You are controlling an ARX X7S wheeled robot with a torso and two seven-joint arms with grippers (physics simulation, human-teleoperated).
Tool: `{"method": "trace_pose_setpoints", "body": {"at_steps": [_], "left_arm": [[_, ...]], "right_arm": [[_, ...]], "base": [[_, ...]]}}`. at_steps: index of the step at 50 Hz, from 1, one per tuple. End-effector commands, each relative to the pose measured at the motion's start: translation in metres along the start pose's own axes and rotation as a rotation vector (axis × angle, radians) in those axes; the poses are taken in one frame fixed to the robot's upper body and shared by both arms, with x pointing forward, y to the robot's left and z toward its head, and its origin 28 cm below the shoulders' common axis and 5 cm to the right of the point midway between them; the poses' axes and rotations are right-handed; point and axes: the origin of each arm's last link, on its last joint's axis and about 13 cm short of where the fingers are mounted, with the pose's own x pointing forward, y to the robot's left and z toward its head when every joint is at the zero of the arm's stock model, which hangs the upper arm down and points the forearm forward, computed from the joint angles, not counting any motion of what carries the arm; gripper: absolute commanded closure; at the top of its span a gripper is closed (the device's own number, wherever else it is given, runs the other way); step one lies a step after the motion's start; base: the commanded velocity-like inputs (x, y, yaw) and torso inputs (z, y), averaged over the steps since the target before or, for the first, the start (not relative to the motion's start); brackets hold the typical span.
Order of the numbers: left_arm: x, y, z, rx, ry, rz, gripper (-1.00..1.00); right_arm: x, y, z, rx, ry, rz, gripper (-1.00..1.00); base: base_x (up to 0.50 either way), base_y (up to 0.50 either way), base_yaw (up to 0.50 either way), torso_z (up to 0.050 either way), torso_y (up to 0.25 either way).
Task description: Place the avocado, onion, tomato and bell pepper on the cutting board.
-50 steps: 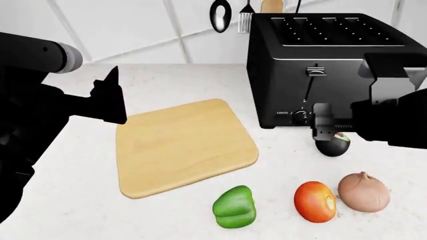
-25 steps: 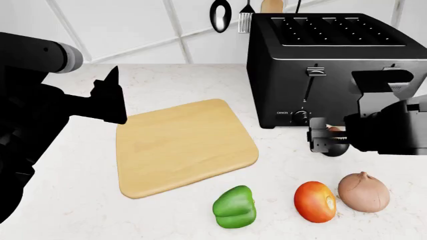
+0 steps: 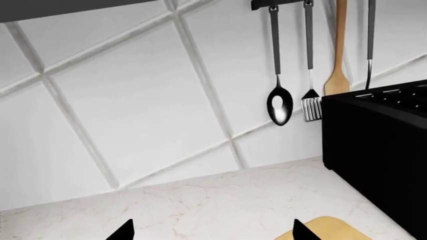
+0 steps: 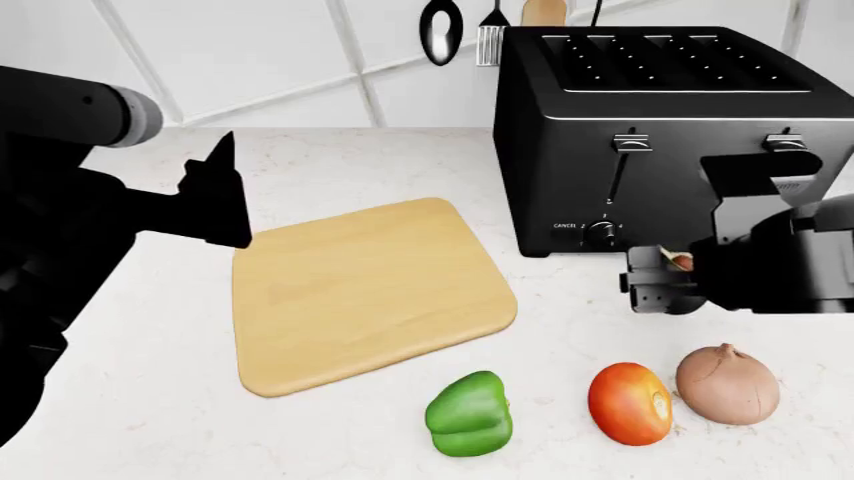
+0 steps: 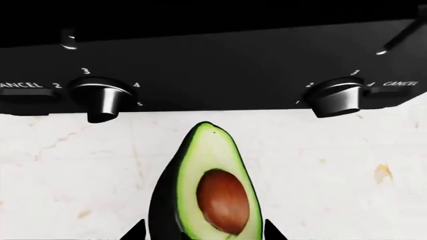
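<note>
The halved avocado [image 5: 208, 192] lies cut face up on the counter just in front of the toaster. My right gripper [image 5: 203, 232] is closed on the avocado, with one fingertip touching it on each side. In the head view the right gripper [image 4: 654, 285] hides most of the avocado [image 4: 681, 262]. The light-wood cutting board [image 4: 374, 295] lies bare at the centre. Along the front stand the green bell pepper [image 4: 470, 415], the red-orange tomato [image 4: 630, 403] and the tan onion [image 4: 727, 384]. My left gripper [image 4: 220, 200] hovers open beyond the board's far left corner, holding nothing.
A black toaster [image 4: 667, 130] stands at the back right, and its dials [image 5: 103, 97] sit close behind the avocado. A spoon [image 3: 279, 105] and other utensils hang on the tiled wall behind. The board's corner [image 3: 330, 230] shows in the left wrist view.
My right gripper has come down and forward over the avocado, which lay in plain sight before and is now mostly covered in the head view. The left arm has not moved.
</note>
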Motion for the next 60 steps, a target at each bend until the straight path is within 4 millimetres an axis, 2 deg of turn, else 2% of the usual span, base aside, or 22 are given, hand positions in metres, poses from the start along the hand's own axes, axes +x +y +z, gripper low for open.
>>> {"method": "trace_pose_setpoints", "body": {"at_steps": [1, 10, 14, 23, 33, 38, 45, 49, 54, 60], "left_arm": [[-0.001, 0.001, 0.001, 0.000, -0.004, 0.004, -1.00], [-0.002, 0.001, 0.003, 0.001, -0.009, 0.006, -1.00], [-0.002, 0.001, 0.004, 0.002, -0.011, 0.006, -1.00], [-0.003, 0.002, 0.008, 0.003, -0.020, 0.008, -1.00], [-0.001, 0.002, 0.010, 0.007, -0.013, 0.009, -1.00], [0.000, 0.003, 0.014, 0.010, -0.016, 0.012, -1.00], [0.001, 0.002, 0.019, 0.017, -0.023, 0.009, -1.00], [0.004, 0.003, 0.020, 0.013, -0.021, 0.012, -1.00], [0.005, 0.001, 0.022, 0.017, -0.022, 0.007, -1.00], [0.003, 0.002, 0.025, 0.018, -0.025, 0.005, -1.00]], "right_arm": [[-0.001, 0.000, -0.004, -0.042, 0.004, -0.014, 1.00], [-0.005, -0.002, -0.005, -0.091, -0.020, -0.045, 1.00], [-0.012, -0.003, -0.008, -0.102, -0.015, -0.025, 1.00], [-0.043, -0.007, -0.012, -0.122, -0.053, -0.019, 1.00], [-0.079, 0.004, -0.009, -0.200, -0.111, 0.031, 1.00], [-0.092, 0.009, -0.018, -0.272, -0.084, 0.071, 1.00], [-0.107, 0.008, -0.026, -0.284, -0.082, 0.060, 1.00], [-0.115, 0.015, -0.022, -0.313, -0.111, 0.099, 1.00], [-0.128, 0.035, -0.007, -0.351, -0.182, 0.209, 1.00], [-0.131, 0.056, -0.002, -0.454, -0.168, 0.275, 1.00]], "base": [[0.00, 0.00, 0.00, 0.000, 0.000], [0.00, 0.00, 0.00, 0.000, 0.000], [0.00, 0.00, 0.00, 0.000, 0.000], [0.00, 0.00, 0.00, 0.000, 0.000], [0.00, 0.00, 0.00, 0.000, 0.000], [0.00, 0.00, 0.00, 0.000, 0.000], [0.00, 0.00, 0.00, 0.000, 0.000], [0.00, 0.00, 0.00, 0.000, 0.000], [0.00, 0.00, 0.00, 0.000, 0.000], [0.00, 0.00, 0.00, 0.000, 0.000]]}}
